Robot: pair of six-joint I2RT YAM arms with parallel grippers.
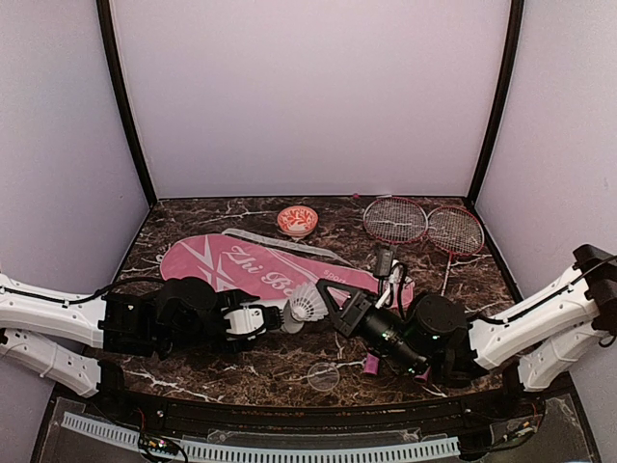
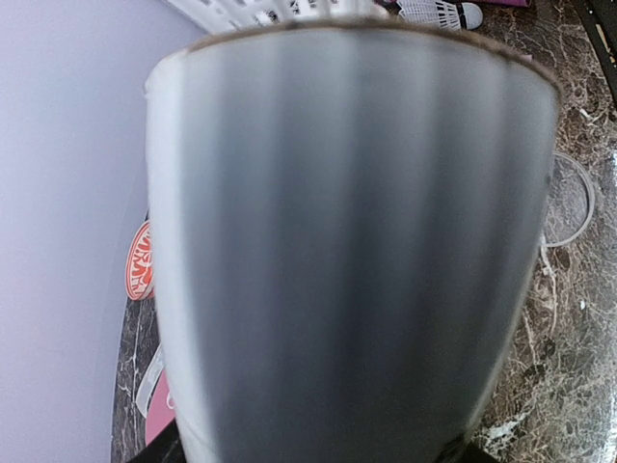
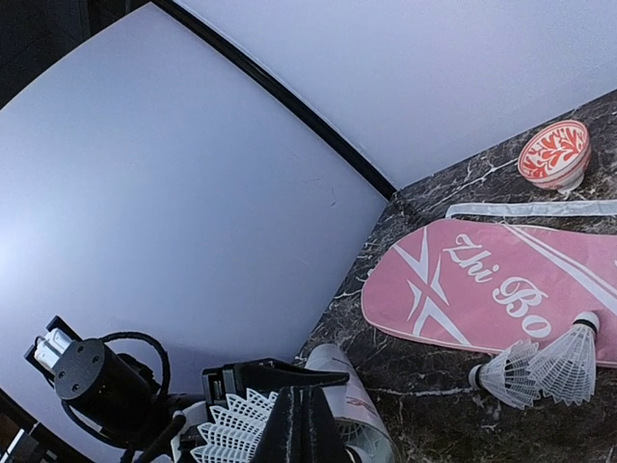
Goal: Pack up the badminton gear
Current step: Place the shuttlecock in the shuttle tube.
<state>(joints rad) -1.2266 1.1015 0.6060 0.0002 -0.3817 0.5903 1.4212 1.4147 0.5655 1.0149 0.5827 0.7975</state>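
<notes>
My left gripper (image 1: pixel 253 320) is shut on the long white tube (image 1: pixel 275 316), which lies level and fills the left wrist view (image 2: pixel 347 251). A white shuttlecock (image 1: pixel 308 304) sits at the tube's open mouth, its skirt (image 3: pixel 231 429) pinched by my shut right gripper (image 1: pixel 323 292). Two more shuttlecocks (image 3: pixel 535 371) lie beside the pink "Zhi Bo" cover (image 1: pixel 241 262). The two red-framed rackets (image 1: pixel 424 224) rest at the back right.
A small red-and-white bowl (image 1: pixel 297 221) stands at the back centre. A clear round lid (image 1: pixel 324 376) lies near the front edge. A white strap (image 3: pixel 530 208) runs along the cover's far side. Black cables (image 1: pixel 388 270) on my right gripper show in front of the cover's right end.
</notes>
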